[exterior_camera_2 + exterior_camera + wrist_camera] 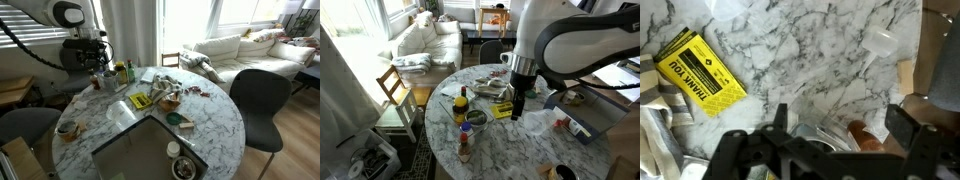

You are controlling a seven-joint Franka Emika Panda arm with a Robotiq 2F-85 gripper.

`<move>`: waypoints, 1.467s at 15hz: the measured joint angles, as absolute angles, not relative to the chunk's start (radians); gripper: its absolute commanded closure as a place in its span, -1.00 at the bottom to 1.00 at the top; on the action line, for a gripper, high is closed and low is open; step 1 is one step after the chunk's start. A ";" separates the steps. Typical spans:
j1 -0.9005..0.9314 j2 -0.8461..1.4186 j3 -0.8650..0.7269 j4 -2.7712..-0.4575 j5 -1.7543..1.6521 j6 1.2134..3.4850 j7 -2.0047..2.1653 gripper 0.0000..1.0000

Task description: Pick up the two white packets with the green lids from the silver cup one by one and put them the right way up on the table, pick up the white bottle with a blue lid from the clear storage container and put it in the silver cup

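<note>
Hovering above the marble desk (810, 40), the hand (838, 118) is gaping wide, holding nothing, while a yellow card (700, 72) is lying ahead of it, to one side.

The silver cup (824, 134) is a small pale metal tumbler standing upright on the marble table; the wrist view shows only part of its rim, at the bottom edge. In an exterior view the clear storage container (113, 150), a large square open-topped box, sits at the table's near edge. A small pale bottle (176, 149) stands in one of its corners, too small to tell the lid colour.
</note>
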State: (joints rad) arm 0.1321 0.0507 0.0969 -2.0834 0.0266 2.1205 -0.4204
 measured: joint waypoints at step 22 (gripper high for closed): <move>0.109 0.245 0.169 -1.989 0.253 2.431 -1.096 -1.00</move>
State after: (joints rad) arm 0.1086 0.2445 0.1687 -1.9892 0.2527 2.4308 -1.0963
